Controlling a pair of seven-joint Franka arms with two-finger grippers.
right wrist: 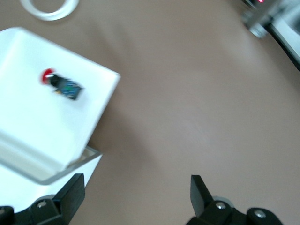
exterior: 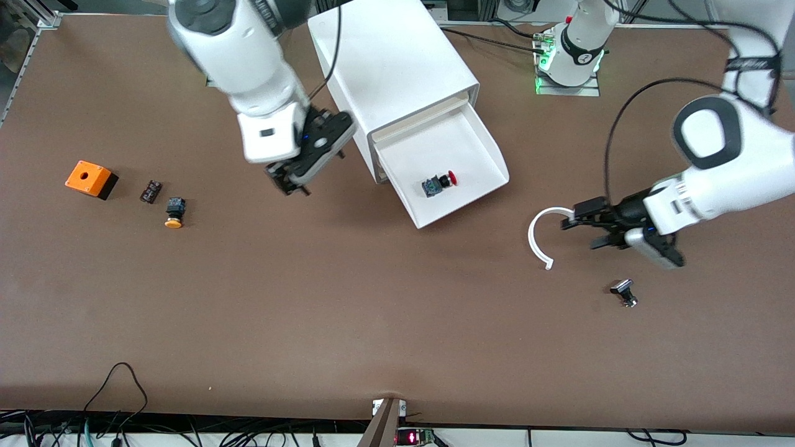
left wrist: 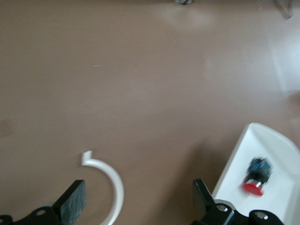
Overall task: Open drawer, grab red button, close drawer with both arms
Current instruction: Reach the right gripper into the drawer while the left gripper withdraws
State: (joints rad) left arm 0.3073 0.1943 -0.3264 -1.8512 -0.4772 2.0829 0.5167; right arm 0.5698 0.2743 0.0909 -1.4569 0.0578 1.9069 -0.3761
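drawer: you are seeing it pulled out of the cabinet, upper centre of the frame.
button: it is lying inside the drawer.
left gripper: it is hanging spread wide, grasping nothing, at the white ring, right of centre.
right gripper: it is hovering released beside the cabinet, holding nothing.

The table is lit evenly and brightly from above; only soft shadows are cast. Pale glare is seen on it in the left wrist view. Motion blur is shown in both wrist views, smearing the button.
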